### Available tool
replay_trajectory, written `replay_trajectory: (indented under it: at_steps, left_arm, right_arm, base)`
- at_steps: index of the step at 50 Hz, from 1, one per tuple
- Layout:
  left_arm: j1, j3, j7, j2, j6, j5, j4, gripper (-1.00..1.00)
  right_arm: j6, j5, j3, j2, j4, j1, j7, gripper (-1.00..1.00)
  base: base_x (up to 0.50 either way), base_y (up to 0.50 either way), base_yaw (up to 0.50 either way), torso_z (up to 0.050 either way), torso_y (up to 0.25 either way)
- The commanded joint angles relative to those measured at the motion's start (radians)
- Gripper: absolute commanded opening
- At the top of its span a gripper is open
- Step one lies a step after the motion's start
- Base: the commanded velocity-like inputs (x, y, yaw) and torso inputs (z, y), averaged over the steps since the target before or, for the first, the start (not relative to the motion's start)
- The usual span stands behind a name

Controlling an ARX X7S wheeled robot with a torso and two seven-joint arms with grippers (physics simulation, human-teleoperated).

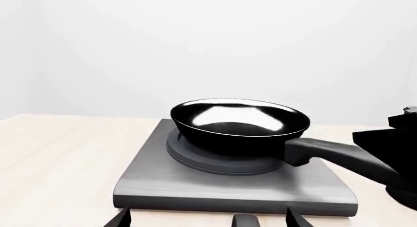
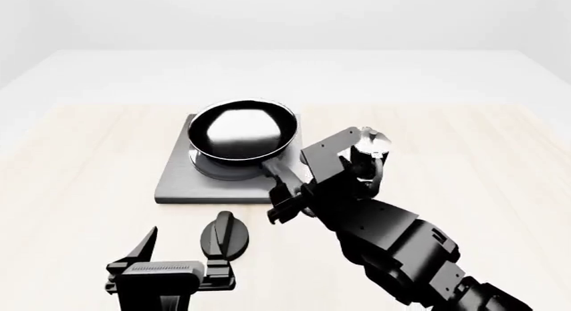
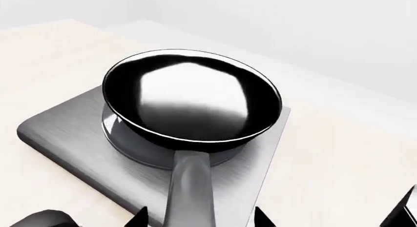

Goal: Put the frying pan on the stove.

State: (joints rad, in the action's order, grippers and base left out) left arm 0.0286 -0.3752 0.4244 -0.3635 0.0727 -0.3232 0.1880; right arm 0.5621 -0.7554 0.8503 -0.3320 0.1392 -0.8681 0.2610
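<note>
The frying pan (image 2: 241, 130) sits on the stove (image 2: 178, 180), its handle pointing to five o'clock into the right gripper (image 2: 287, 205), whose fingers are around it.

No readable text, label or number is showing anywhere in these views. The frying pan (image 2: 243, 130) and the stove (image 2: 178, 178) are showing only plain, unmarked surfaces

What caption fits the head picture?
Frying pan sits on the stove burner, right gripper at its handle.
</note>
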Motion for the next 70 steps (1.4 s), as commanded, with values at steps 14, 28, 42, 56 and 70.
replay_trajectory:
  at_steps: [14,28,42,56,70]
  left_arm:
    - [-0.002,-0.004,0.007,-0.004,0.0,-0.002,0.005,1.0]
    - [-0.004,0.0,0.022,-0.015,-0.019,-0.004,0.042,1.0]
    - [-0.004,0.008,0.038,-0.028,-0.034,-0.005,0.067,1.0]
    - [-0.014,0.012,0.049,-0.035,-0.054,-0.012,0.092,1.0]
    - [0.003,0.012,0.05,-0.029,-0.019,-0.009,0.084,1.0]
  right_arm:
    - [0.014,0.025,-0.02,-0.022,-0.113,0.005,0.045,1.0]
    - [-0.055,0.051,-0.048,-0.082,-0.264,0.093,0.133,1.0]
    - [-0.221,0.127,-0.077,-0.139,-0.315,0.224,0.185,1.0]
    - [-0.34,0.173,-0.109,-0.172,-0.333,0.313,0.225,1.0]
    - [-0.505,0.312,-0.133,-0.186,-0.379,0.45,0.356,1.0]
  base:
    - [0.0,0.0,0.0,0.0,0.0]
    - [0.0,0.0,0.0,0.0,0.0]
    - [0.0,0.0,0.0,0.0,0.0]
    - [0.0,0.0,0.0,0.0,0.0]
    - [0.0,0.0,0.0,0.0,0.0]
